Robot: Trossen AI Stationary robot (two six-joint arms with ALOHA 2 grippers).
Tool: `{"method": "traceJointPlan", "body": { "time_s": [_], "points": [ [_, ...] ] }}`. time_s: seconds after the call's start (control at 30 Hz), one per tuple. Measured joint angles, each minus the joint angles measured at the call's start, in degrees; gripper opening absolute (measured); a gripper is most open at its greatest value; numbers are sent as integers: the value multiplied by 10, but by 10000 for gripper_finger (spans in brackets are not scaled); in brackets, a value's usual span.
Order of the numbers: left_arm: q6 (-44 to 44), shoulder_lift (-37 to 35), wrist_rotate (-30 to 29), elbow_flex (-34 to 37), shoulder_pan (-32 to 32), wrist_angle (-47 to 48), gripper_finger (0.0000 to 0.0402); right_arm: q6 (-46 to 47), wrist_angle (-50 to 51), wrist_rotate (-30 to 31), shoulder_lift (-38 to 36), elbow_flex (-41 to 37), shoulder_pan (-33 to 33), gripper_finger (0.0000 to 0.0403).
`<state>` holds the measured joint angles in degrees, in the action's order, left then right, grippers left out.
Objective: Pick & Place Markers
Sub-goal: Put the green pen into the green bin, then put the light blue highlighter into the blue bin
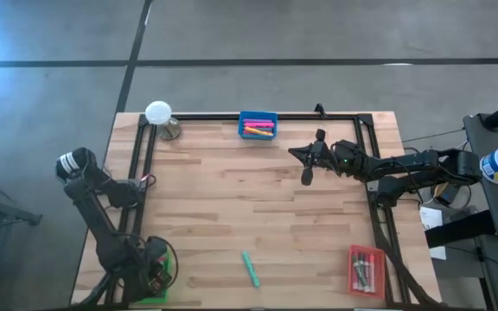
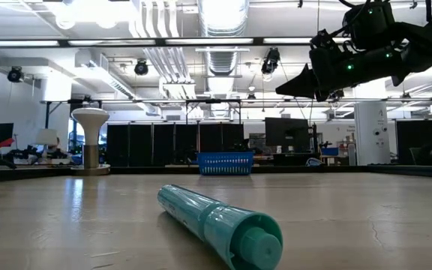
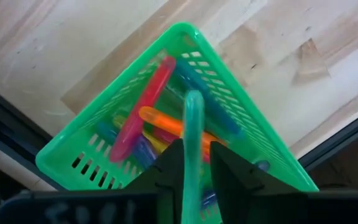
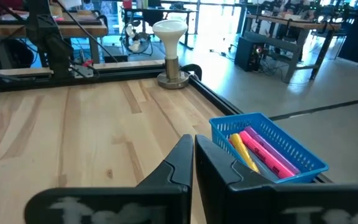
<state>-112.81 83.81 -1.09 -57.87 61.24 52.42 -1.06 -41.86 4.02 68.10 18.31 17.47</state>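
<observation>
table (image 1: 232, 190): wood | on it: blue tray (image 1: 258, 126), green tray (image 1: 164, 268), red tray (image 1: 366, 269), teal marker (image 1: 250, 269), lamp (image 1: 161, 119)

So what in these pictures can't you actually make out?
- Green tray, high view: mostly hidden under the left arm; only its edge shows.
- Left gripper: a green marker stands between its fingers over the tray, but whether it is gripped or released is unclear.
- Red tray, high view: its markers are too small to count.
- Blue tray, low view: its wall hides the contents.
</observation>
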Motion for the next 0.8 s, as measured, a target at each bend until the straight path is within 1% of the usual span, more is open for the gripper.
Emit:
{"method": "traceJointPlan", "body": {
  "time_s": [0.23,0.37,0.43,0.53,0.6,0.73,0.8],
  "points": [
    [3,0,18,-2,0,2,92,0,0,0,0,0,0,11],
    [42,-4,17,-20,-3,3,93,0,0,0,0,0,0,11],
    [77,-5,0,-29,-11,1,93,0,0,0,0,0,0,11],
    [142,-5,-30,-28,-36,-11,83,0,0,0,0,0,0,11],
    [204,-5,-41,-22,-63,-38,66,0,0,0,0,0,0,11],
    [366,-4,-54,-3,-132,-117,20,8,0,0,0,0,0,11],
    [460,-2,-59,8,-171,-161,5,16,1,-2,0,0,0,11]
  ]
}}
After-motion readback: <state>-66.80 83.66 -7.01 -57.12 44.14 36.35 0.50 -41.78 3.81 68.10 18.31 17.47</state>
